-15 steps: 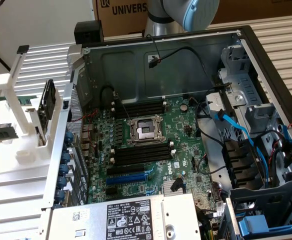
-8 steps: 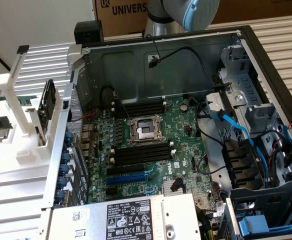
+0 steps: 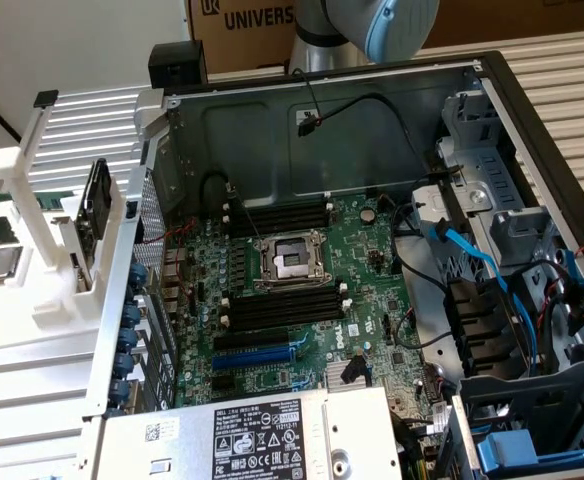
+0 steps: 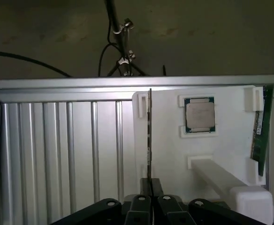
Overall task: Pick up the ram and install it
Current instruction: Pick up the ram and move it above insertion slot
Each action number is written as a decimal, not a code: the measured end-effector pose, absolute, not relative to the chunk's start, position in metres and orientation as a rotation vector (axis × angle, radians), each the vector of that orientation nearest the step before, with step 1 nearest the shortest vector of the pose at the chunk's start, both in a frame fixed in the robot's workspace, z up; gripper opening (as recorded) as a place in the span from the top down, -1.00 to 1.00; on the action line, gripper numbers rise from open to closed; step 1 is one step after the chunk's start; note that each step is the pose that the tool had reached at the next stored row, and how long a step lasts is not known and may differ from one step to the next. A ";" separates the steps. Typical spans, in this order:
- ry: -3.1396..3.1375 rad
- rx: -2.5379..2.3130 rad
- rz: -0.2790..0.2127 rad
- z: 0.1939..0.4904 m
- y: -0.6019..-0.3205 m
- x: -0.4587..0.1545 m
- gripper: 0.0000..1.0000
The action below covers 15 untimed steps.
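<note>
The ram (image 3: 97,222) stands on its long edge in a white holder (image 3: 32,300) at the exterior view's left, outside the computer case. In the wrist view the ram (image 4: 149,136) is a thin edge-on line on the holder (image 4: 170,154). My gripper (image 4: 151,187) hangs well above it, lined up with the stick. Its fingertips (image 4: 145,186) are together and hold nothing. On the motherboard (image 3: 302,300), long black memory slots (image 3: 277,215) lie on either side of the processor socket (image 3: 292,262).
A second green ram stick (image 4: 259,126) and a square silver processor chip (image 4: 200,116) rest on the same holder. The case (image 3: 332,110) lies open, with cables and drive bays (image 3: 512,300) at the exterior view's right. A ribbed metal surface (image 4: 57,154) surrounds the holder.
</note>
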State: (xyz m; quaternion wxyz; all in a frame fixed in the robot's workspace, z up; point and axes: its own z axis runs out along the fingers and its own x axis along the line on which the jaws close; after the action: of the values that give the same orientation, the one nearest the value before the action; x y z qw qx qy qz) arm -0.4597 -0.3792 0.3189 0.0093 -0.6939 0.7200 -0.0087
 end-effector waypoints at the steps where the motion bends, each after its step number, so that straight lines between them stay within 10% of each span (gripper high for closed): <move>1: 2.249 -2.167 -0.028 0.323 -0.379 -0.458 0.76; 15: 2.250 -2.169 -0.029 0.379 -0.384 -0.389 0.76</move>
State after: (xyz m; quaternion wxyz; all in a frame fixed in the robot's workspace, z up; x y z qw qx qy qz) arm -0.3889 -0.3840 0.3794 0.0082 -0.6939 0.7200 -0.0094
